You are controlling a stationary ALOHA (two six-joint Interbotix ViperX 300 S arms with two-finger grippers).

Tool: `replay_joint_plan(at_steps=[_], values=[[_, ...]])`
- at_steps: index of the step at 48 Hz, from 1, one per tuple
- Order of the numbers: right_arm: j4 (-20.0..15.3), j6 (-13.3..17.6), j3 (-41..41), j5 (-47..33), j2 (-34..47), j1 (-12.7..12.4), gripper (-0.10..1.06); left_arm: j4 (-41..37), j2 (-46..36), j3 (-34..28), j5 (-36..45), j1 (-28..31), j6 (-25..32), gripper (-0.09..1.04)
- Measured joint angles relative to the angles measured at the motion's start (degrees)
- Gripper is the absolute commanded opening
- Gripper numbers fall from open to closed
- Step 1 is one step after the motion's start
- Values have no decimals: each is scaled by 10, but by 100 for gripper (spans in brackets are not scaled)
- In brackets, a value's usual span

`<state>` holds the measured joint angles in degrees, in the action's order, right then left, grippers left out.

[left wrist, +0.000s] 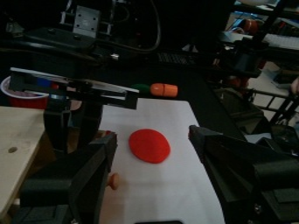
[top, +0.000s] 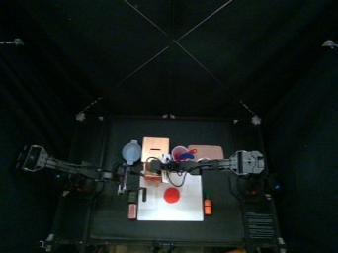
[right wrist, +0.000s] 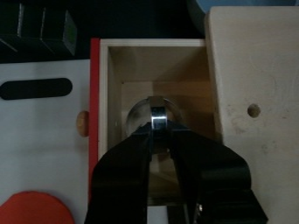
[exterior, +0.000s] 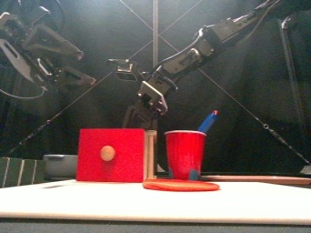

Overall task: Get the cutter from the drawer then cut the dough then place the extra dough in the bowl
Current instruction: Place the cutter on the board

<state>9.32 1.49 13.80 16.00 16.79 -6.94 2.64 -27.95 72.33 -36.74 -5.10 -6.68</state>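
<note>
Dough (top: 172,196) lies on white board (top: 152,210), black table (top: 224,133).

Probably a robotics lab: black curtain (top: 79,59), small black table (top: 227,133), left arm (top: 53,163), right arm (top: 254,161).

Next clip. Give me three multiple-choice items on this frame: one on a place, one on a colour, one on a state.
1. Where is the cutter? A on the floor; B in the drawer; C on a shelf.
2. The dough is: A red; B green; C white.
3. The drawer is: A shut; B open; C missing.

B: the right wrist view shows the cutter lying inside the drawer.
A: the top view shows a red disc.
B: the drawer's wooden inside is exposed.
</note>
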Motion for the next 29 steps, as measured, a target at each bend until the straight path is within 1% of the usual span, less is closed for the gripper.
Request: replay_joint_plan(at_steps=[5,11,16,23,29], values=[[18,7,-1,0,0,6,41,2,0,1,0,1,1,99],[28,8,-2,1,-14,12,41,3,0,1,0,3,2,99],[29,7,-3,0,-41,18,41,3,0,1,1,4,2,99],[32,7,-1,1,-88,20,41,3,0,1,1,11,2,99],[40,8,21,1,-140,20,41,3,0,1,0,18,2,99]])
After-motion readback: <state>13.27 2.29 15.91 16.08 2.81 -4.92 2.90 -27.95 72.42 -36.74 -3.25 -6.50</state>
